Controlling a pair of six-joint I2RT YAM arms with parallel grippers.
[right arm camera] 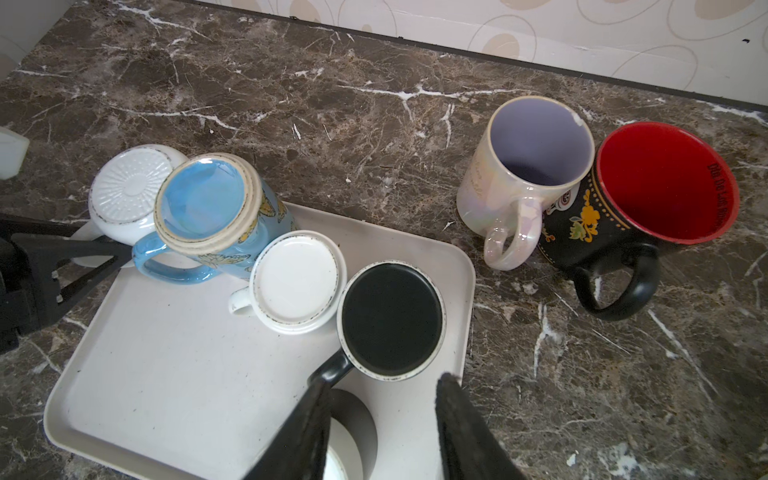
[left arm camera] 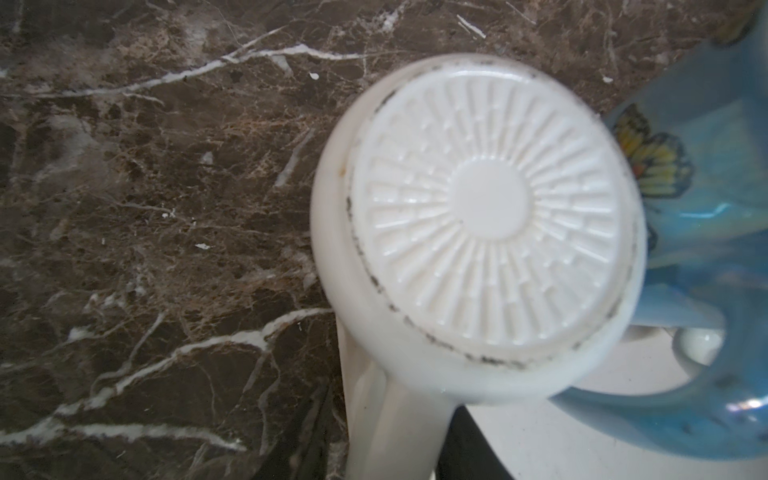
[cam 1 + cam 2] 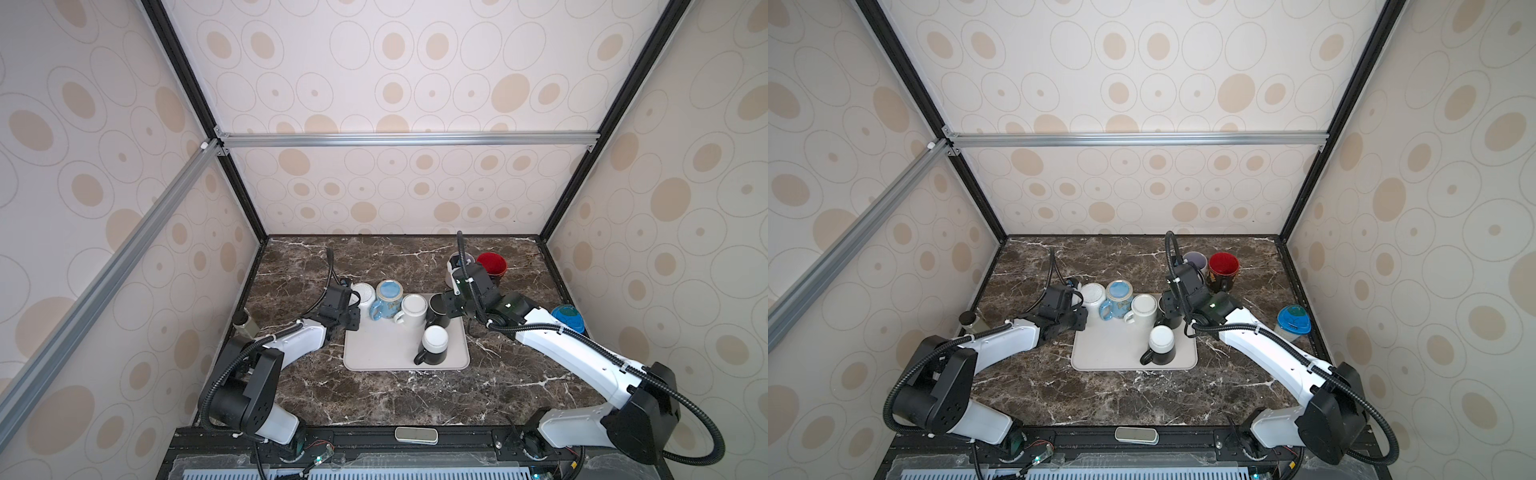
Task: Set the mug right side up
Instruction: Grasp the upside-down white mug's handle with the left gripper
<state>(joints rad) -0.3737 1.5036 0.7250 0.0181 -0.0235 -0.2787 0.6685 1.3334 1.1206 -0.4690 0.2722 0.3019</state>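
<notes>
A white mug with a ribbed base stands upside down, half over the back left corner of the beige tray. My left gripper reaches it from the left. In the left wrist view its handle runs between the two dark fingers, and my left gripper is closing on it. My right gripper hangs open over the tray's right side, empty. It is well above an upside-down black mug.
A blue butterfly mug, a white mug and a black-and-white mug also stand upside down on the tray. A pearly mug and a red-lined black mug stand upright at the back right. A blue-lidded cup is at the right edge.
</notes>
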